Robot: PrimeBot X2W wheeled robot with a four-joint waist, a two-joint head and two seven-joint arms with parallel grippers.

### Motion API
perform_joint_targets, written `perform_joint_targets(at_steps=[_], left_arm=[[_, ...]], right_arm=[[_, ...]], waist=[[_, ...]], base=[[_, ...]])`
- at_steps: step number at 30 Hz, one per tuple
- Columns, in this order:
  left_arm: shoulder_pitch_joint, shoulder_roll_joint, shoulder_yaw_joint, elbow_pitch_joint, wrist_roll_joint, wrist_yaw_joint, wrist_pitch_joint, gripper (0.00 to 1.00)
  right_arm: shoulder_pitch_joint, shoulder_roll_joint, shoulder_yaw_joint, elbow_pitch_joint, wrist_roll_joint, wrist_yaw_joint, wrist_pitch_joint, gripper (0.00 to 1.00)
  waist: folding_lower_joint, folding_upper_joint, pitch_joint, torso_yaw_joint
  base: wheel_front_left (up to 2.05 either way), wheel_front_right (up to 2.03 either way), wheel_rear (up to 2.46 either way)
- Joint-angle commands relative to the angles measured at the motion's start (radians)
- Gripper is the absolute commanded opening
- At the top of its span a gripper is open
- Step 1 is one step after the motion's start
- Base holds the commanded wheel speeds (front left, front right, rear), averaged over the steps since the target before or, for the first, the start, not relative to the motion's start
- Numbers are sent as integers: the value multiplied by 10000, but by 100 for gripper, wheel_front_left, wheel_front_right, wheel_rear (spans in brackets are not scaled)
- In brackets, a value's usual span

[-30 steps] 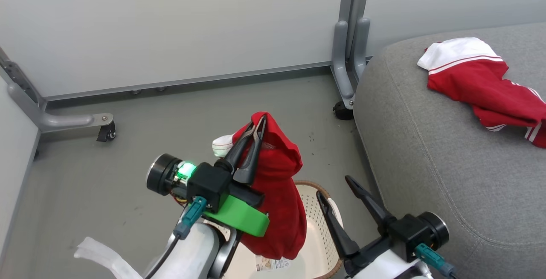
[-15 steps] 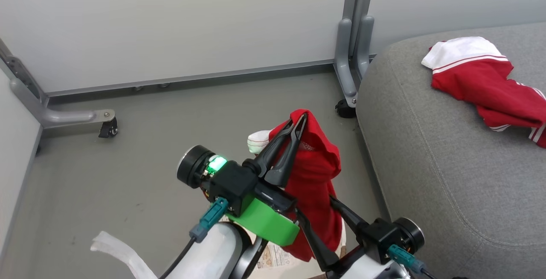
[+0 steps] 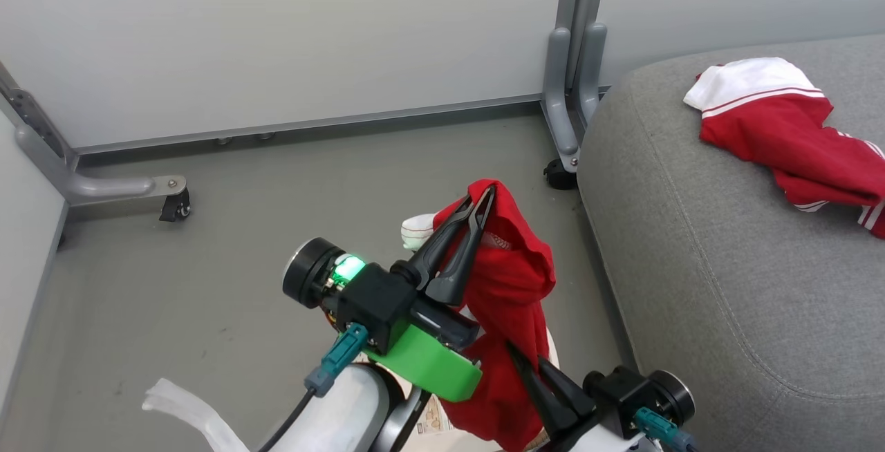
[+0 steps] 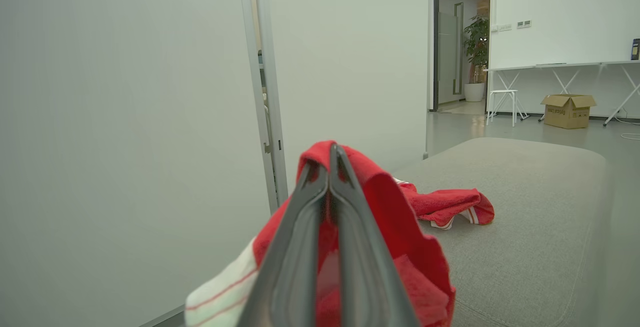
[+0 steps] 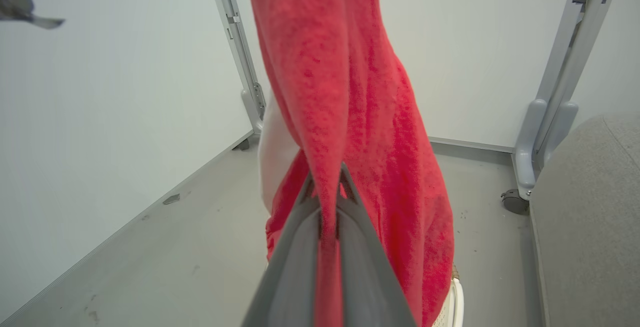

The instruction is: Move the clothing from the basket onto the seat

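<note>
Above the basket [image 5: 451, 303], red clothing [image 3: 513, 279] hangs from the left end effector [image 3: 482, 196].

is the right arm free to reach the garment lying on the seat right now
Probably not yet: its jaws are shut on the hanging garment, though the way over the seat looks open.

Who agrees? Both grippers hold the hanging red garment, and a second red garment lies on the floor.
Not quite: the second red garment lies on the grey seat instead, as the head view shows. The left gripper and right gripper do hold the hanging garment.
</note>
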Motion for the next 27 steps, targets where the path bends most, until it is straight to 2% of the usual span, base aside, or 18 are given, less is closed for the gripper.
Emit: perform_joint_targets(at_steps=[1,5,7,8,9,27], left_arm=[[140,51,16,99,-58,53,1,0],[193,99,28,374,-91,98,-56,0],[220,90,29,468,-124,118,-74,34],[217,82,19,504,-148,115,-86,96],[224,70,25,541,-195,118,-89,100],[104,157,109,877,-240,351,-220,100]], right_arm=[[203,-37,-6,-35,67,-14,-30,0],[259,-96,-11,-106,91,-14,-30,0],[326,-121,-42,-144,97,-14,-30,0],[344,-126,-58,-164,100,-14,-30,0],[357,-127,-69,-175,102,-14,-30,0],[110,-121,-330,-355,10,-14,-30,0]], waist=[[1,0,-11,8],[1,0,-22,31],[1,0,-21,41],[1,0,-18,45],[1,0,-15,46],[1,0,290,-266]], base=[[0,0,0],[0,0,0],[0,0,0],[0,0,0],[0,0,0],[0,0,0]])
